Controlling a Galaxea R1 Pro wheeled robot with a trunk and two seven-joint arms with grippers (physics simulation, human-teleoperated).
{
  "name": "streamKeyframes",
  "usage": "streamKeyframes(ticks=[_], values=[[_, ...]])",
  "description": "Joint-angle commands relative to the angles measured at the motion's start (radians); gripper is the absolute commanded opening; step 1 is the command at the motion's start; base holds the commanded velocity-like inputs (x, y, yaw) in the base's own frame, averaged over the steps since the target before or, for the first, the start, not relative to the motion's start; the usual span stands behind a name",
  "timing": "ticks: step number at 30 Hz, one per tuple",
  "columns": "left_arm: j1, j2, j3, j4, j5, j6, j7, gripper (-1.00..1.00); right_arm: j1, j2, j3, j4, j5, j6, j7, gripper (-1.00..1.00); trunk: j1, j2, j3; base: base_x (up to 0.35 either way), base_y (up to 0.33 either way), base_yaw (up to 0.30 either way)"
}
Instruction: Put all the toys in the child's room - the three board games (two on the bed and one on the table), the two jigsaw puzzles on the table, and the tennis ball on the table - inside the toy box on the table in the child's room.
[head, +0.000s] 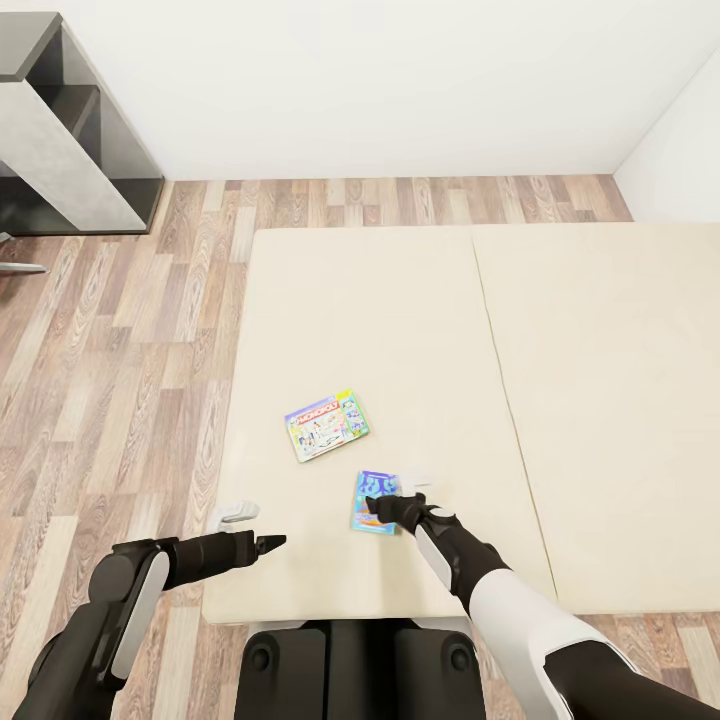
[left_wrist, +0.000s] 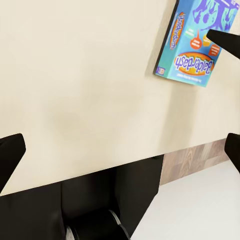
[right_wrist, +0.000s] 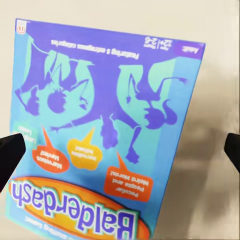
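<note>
Two board games lie flat on the cream bed (head: 400, 320). A blue Balderdash box (head: 372, 500) (left_wrist: 192, 42) (right_wrist: 105, 135) rests near the bed's front edge. A pale Monopoly box (head: 328, 425) lies a little beyond it. My right gripper (head: 385, 507) (right_wrist: 122, 150) hovers open right over the blue box, one finger off each side of it. Over the front left part of the mattress my left gripper (head: 270, 543) (left_wrist: 120, 150) is open with nothing between its fingers. The toy box, jigsaw puzzles and tennis ball are out of view.
A grey and dark-grey desk unit (head: 60, 140) stands at the far left against the white wall. Wood-plank floor (head: 130, 350) runs along the bed's left side and beyond its far edge. My own base (head: 350, 665) sits against the bed's front edge.
</note>
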Motion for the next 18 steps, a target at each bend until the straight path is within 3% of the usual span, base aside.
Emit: streamKeyframes(ticks=[1,6,18], values=[[0.0,0.0,0.001,-0.001,0.005,0.007,0.0,1.0,0.0,0.0,0.003,-0.001,-0.01,0.005,-0.011,1.0,0.001,-0.002,-0.001,0.0,0.0,0.0],[0.0,0.0,0.002,-0.001,0.005,0.007,0.0,1.0,0.0,0.0,0.003,-0.001,-0.009,0.006,-0.046,1.0,0.001,-0.002,-0.001,0.0,0.0,0.0],[0.0,0.0,0.002,-0.001,0.005,0.007,0.0,1.0,0.0,0.0,0.003,0.0,-0.009,0.004,-0.057,1.0,0.001,-0.002,-0.001,0.0,0.0,0.0]])
